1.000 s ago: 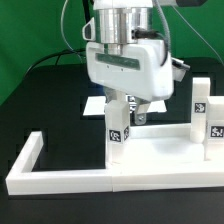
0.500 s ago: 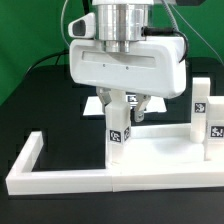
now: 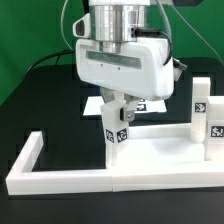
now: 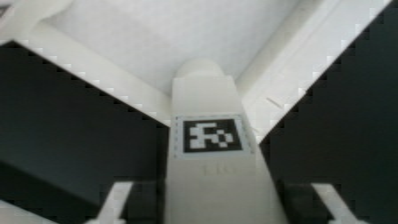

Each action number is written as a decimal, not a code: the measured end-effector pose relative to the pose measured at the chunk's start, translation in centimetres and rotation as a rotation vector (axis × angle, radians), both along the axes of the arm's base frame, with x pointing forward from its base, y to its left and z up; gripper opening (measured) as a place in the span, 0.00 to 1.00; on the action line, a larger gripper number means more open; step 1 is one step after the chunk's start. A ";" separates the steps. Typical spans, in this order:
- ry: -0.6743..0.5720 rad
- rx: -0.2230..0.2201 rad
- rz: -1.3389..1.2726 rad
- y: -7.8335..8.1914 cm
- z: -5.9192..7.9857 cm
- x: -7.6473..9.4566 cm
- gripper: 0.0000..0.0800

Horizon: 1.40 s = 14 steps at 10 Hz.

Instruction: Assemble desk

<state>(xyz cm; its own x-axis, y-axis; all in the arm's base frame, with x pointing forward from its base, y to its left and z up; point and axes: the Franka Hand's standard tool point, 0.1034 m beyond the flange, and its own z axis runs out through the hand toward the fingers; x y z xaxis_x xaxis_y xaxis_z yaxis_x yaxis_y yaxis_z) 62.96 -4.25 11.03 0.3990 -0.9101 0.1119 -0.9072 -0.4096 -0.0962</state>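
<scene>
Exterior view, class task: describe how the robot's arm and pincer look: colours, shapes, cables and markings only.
The pincer hangs from a boxy, glossy white housing with rounded corners and a pale grey-green panel on its face. Above it sits a ribbed metallic cylinder. Dark cables run behind the arm. The fingers are slim, white with dark parts. No lettering is readable.

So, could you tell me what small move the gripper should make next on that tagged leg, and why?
Probably move on to turning or lifting: the gripper holds the tagged leg, which stands on the desk top, and the fingers are closed on it from either side.
</scene>
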 end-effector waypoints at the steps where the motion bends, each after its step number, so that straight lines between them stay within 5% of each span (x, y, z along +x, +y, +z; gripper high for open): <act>1: 0.004 0.044 -0.194 0.1 0.1 0.0 0.36; 4: -0.041 0.204 -0.673 -0.3 -0.1 -0.2 0.36; 5: -0.040 0.214 -0.724 -0.5 -0.1 -0.2 0.36; 8: -0.045 0.189 -0.614 -0.4 -0.2 -0.1 0.37; 10: -0.052 0.130 -0.237 0.4 -0.2 0.2 0.76; 14: -0.042 0.076 0.095 0.3 -0.3 -0.5 0.81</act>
